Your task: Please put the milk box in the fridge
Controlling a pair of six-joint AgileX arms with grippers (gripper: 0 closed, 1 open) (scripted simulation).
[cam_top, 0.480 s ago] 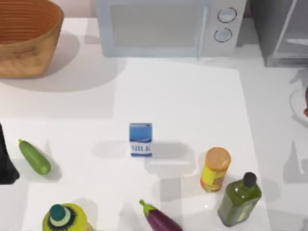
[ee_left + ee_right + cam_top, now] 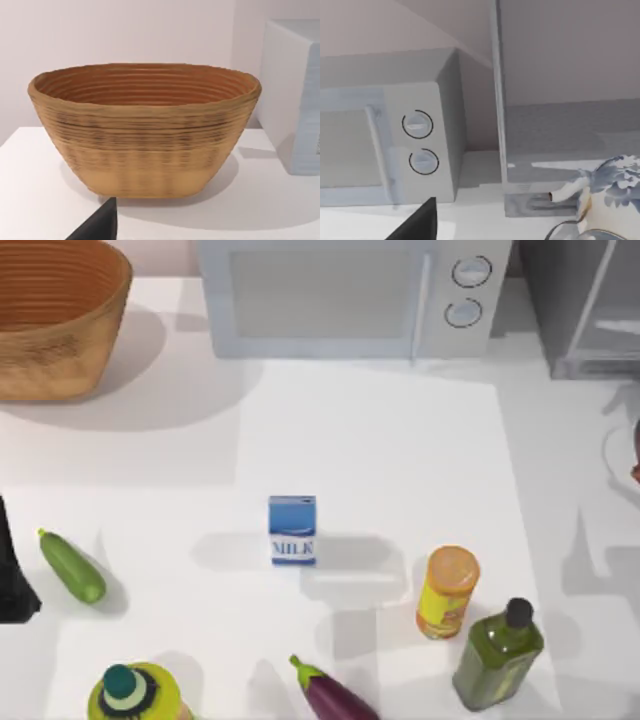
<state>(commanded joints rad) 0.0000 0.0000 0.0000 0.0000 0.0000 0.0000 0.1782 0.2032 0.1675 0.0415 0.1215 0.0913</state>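
The milk box (image 2: pixel 292 529) looks light and stiff; I'd pinch its flat sides. I cannot tell either gripper's state.

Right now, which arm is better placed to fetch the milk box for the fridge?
Probably the right. The milk box stands mid-table, and the fridge is at the back right corner, on the right arm's side. The left arm sits at the far left edge.

Rendered kitchen setting. White counter (image 2: pixel 380 440) carries a light-grey microwave (image 2: pixel 350 295) with two round knobs at the far edge, a dark grey fridge (image 2: pixel 585 305) at the far right corner, a woven basket (image 2: pixel 55 320) at the far left corner. Groceries near the front edge: zucchini (image 2: pixel 71 566), eggplant (image 2: pixel 332 694), olive-oil bottle (image 2: pixel 497 653).
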